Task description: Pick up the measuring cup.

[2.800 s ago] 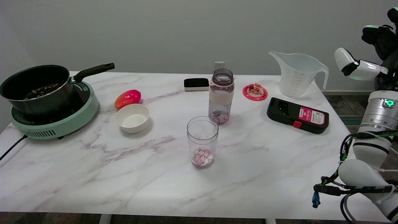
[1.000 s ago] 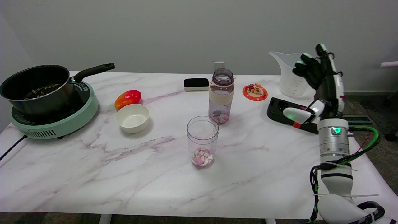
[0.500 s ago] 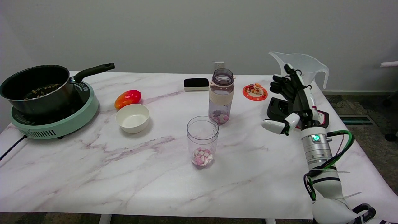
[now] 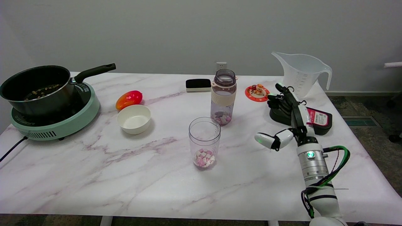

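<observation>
The measuring cup (image 4: 300,73) is a clear plastic jug with a spout to the left and a handle to the right. It stands upright at the table's far right corner. My right hand (image 4: 287,114) hovers in front of it, above the black device, fingers apart and thumb stretched out to the left. It holds nothing and does not touch the cup.
A black device with a pink label (image 4: 317,118) lies under the hand. Nearby are a red coaster (image 4: 257,92), a bottle (image 4: 223,96), a clear cup with candy (image 4: 204,142), a white bowl (image 4: 134,118), a mango (image 4: 128,99), a black block (image 4: 198,84) and a pan on a green cooker (image 4: 53,119).
The right arm swung in from the right edge, passed in front of the measuring cup, then dropped lower and nearer, away from the cup. The cup has not moved.
</observation>
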Robot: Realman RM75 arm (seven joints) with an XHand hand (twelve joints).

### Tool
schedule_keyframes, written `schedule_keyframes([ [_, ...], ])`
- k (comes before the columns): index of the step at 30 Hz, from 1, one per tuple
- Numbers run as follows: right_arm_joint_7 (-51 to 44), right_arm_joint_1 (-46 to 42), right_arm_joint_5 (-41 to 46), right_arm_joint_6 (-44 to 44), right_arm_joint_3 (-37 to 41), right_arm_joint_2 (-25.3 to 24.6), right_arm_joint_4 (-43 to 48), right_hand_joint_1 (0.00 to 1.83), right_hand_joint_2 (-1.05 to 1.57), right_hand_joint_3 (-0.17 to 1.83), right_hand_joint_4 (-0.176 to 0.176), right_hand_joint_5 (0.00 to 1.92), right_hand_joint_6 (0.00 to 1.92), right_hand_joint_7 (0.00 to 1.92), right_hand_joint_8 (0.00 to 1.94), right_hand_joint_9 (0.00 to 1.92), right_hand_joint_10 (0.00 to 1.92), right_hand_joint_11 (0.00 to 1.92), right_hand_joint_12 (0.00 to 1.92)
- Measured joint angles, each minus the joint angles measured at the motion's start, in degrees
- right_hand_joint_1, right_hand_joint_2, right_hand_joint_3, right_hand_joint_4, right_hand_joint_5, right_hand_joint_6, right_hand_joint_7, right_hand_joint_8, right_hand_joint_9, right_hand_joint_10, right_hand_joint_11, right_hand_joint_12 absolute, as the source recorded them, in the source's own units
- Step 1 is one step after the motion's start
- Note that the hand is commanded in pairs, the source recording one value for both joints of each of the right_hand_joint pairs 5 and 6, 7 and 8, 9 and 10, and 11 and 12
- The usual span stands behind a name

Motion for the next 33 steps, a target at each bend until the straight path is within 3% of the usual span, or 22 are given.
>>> schedule_keyframes([
  [17,-5.24,-2.46,-1.31,5.12,-6.76,-6.08,-2.02,1.18,-0.38,1.16,0.000,0.28,0.28,0.58,0.58,0.63,0.63,0.60,0.60],
  [33,-6.18,-2.26,-5.29,5.55,-11.19,-8.88,-2.24,1.15,-0.35,1.19,0.000,0.26,0.26,0.58,0.58,0.63,0.63,0.58,0.58],
])
